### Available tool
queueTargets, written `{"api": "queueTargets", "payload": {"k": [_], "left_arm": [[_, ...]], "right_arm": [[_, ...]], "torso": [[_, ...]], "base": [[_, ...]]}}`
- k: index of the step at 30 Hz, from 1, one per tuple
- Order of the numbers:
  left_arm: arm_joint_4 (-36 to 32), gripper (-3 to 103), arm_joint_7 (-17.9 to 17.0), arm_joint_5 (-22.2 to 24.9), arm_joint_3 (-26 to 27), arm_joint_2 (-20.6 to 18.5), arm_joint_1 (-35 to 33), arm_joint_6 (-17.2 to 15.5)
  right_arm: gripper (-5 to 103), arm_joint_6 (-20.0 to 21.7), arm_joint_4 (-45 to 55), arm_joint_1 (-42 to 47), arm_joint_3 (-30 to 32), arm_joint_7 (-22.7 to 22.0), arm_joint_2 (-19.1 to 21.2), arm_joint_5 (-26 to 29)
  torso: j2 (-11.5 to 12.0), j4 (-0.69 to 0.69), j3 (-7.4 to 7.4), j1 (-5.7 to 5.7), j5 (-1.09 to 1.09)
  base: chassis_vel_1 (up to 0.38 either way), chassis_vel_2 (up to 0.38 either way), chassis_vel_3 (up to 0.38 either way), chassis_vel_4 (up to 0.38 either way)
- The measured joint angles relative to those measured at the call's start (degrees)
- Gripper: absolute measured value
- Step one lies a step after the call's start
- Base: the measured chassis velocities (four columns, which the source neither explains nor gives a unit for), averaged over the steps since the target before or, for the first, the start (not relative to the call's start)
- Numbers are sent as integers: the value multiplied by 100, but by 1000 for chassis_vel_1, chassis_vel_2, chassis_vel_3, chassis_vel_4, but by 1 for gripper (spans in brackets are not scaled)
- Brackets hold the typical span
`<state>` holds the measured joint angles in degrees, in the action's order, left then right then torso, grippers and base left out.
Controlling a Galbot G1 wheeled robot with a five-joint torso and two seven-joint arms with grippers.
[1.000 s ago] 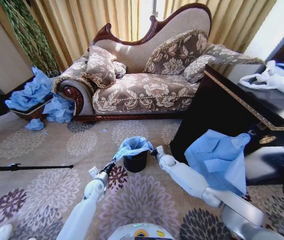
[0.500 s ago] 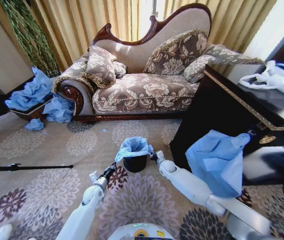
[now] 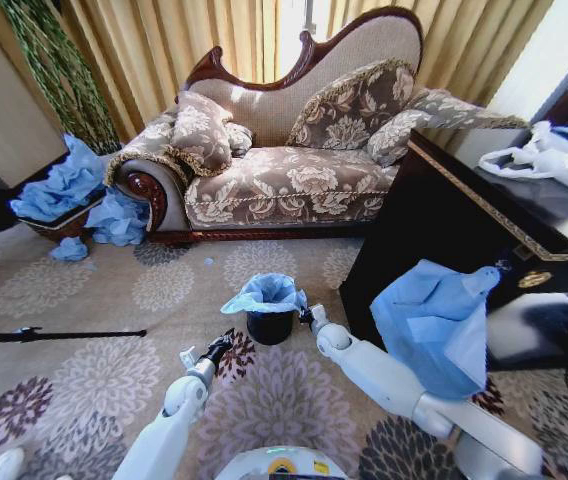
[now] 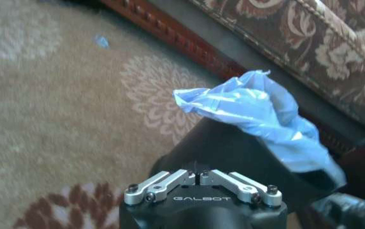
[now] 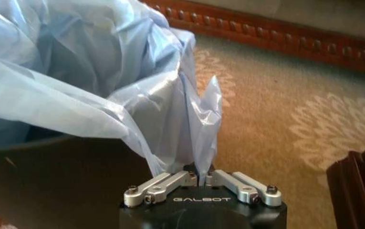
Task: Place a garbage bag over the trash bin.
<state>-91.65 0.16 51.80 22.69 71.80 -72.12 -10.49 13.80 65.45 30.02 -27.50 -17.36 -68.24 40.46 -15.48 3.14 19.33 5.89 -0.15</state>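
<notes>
Head view: the trash bin [image 3: 270,327], a small, smooth black cylinder, stands on the flower-patterned carpet [image 3: 84,300] in front of the sofa [image 3: 284,150]. The garbage bag [image 3: 264,293], thin crinkled light-blue plastic, sits bunched over the bin's mouth and hides the rim. The right gripper [image 3: 305,316] is against the bin's right side at the bag's edge. The left gripper [image 3: 220,345] hangs near the bin's left side, apart from bag and bin. A larger blue plastic sheet [image 3: 434,320] drapes down the dark cabinet [image 3: 444,220] to the right of the bin.

Left wrist view: "GALBOT" is printed on the black gripper body. The left gripper [image 4: 200,177] has its metal fingers pressed together, holding nothing. Beyond it the bin's black wall [image 4: 233,152] curves, with the bag [image 4: 252,114] heaped over its far side; the bin's base is cut off.

Right wrist view: "GALBOT" reads again on the body. The right gripper [image 5: 201,176] has its fingers closed on a thin fold of the bag [image 5: 74,81], which rises, see-through, beside the bin's rim [image 5: 42,157]. The bin's inside is hidden by plastic.
</notes>
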Motion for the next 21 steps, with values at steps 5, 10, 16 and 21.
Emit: {"api": "queueTargets", "payload": {"k": [5, 10, 16, 21], "left_arm": [[-372, 15, 32, 1386, 83, -50, -28, -730], [-305, 36, 43, 2374, 105, -40, 191, -994], [-264, 58, -307, 2842, 152, 98, 283, -883], [-336, 80, -446, 2817, 251, 165, 156, -756]], "right_arm": [[0, -7, 1, 85, 87, -42, -31, -26], [0, -10, -32, 138, 216, -58, -111, -77], [0, -5, -38, 152, 253, -78, -148, -94], [0, 3, -34, 162, 268, -91, -154, -94]], "torso": [[0, 1, 0, 0, 0], [0, 1, 0, 0, 0], [0, 1, 0, 0, -1], [0, 0, 0, 0, -1]], "base": [[0, 0, 0, 0], [0, 0, 0, 0], [0, 0, 0, 0], [0, 0, 0, 0]]}}
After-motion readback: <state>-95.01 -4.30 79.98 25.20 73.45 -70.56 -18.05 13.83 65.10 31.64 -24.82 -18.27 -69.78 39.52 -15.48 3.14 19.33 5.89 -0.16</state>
